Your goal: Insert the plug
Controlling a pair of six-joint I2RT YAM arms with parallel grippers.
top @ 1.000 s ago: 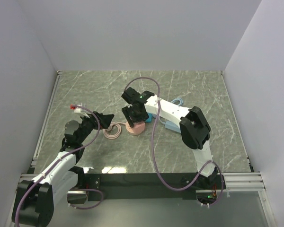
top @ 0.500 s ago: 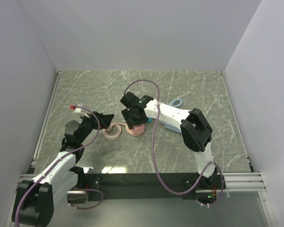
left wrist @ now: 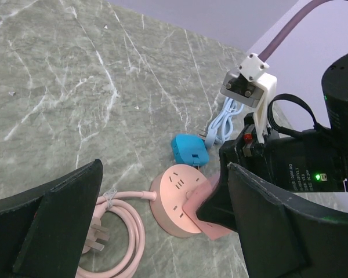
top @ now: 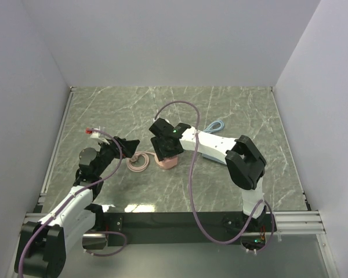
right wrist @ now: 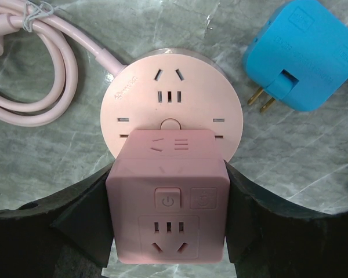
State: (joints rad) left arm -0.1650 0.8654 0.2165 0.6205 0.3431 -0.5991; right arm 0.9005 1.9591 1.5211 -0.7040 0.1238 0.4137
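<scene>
**Right jaws clamp cube; blue plug lies free beside disc**

- Right gripper (right wrist: pixel 168 215): jaws closed about halfway, one pad pressed on each side of the cube (right wrist: pixel 167 174). Firm hold, cube square between them. In the right wrist view its switch face is up.
- The cube overlaps the 6 o'clock edge of the disc (right wrist: pixel 171 101). Cannot tell whether it is seated in the disc or only resting on it. In the left wrist view it looks tilted.
- Blue plug: at 2 o'clock from the cube, on its side on the table (left wrist: pixel 58 87). It is just beside the disc but not touching, and nothing grips it. Its prongs (right wrist: pixel 261 101) point toward 8 o'clock, at the disc rim.
- Judgement: the cube is likely the plug to insert, held to go into the disc's sockets. It is already picked up.
- Left gripper (top: pixel 127 143): jaws wide open and empty, hovering at 9 o'clock from the disc and facing it. Probably waiting to brace the disc.
- Pink cord (right wrist: pixel 40 87): tied in a coil at 10 o'clock from the disc.
- Blue cord (left wrist: pixel 223 124): lies beyond the blue plug in the left wrist view.

Count: blue plug 1, prongs 2, cube 1, disc 1, cords 2, grippers 2.
</scene>
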